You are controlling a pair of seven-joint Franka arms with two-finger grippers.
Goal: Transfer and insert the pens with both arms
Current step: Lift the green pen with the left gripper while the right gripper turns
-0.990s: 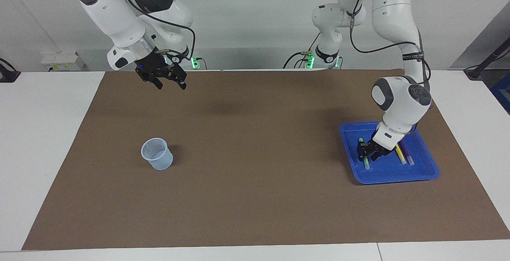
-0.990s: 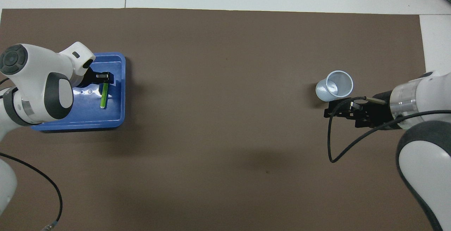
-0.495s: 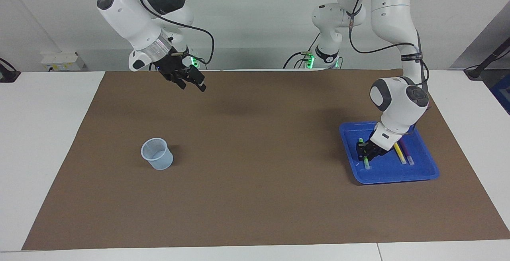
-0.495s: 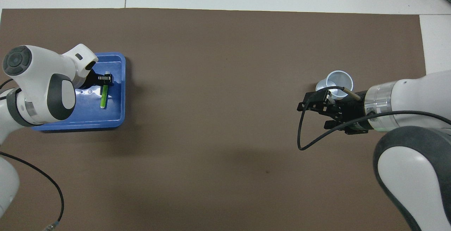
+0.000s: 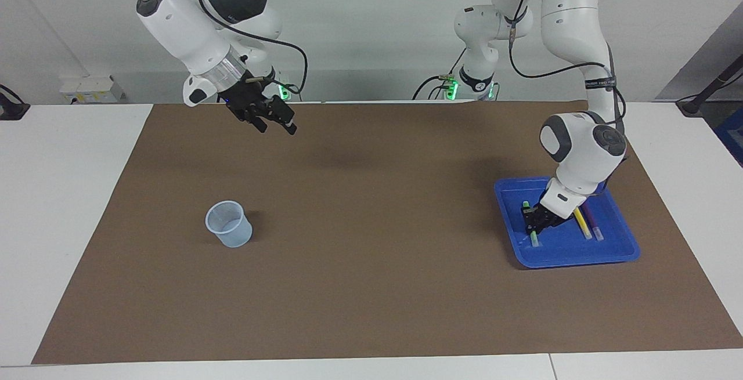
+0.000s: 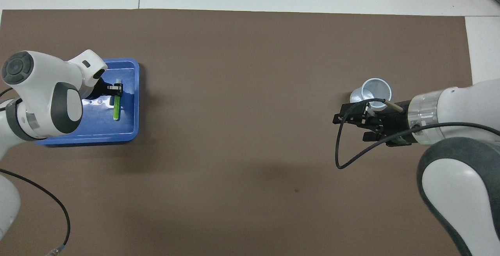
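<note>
the pens lie in a blue tray (image 5: 615,249) at the left arm's end of the table (image 5: 69,206): a bright green pen (image 6: 116,109), a yellow pen (image 5: 582,222) and a dark purple pen (image 5: 593,221), each slim with a pale end. going left to right in the facing view, the right gripper (image 5: 277,123) hangs in the air with fingers spread and empty over the brown mat (image 5: 371,287), and a pale cup (image 5: 228,224) stands on that mat. the left gripper (image 5: 530,226) is down in the tray with its fingers closed on the green pen; no writing is readable.

Mat (image 5: 371,287) bare between cup (image 5: 228,224) and tray (image 5: 580,258).
</note>
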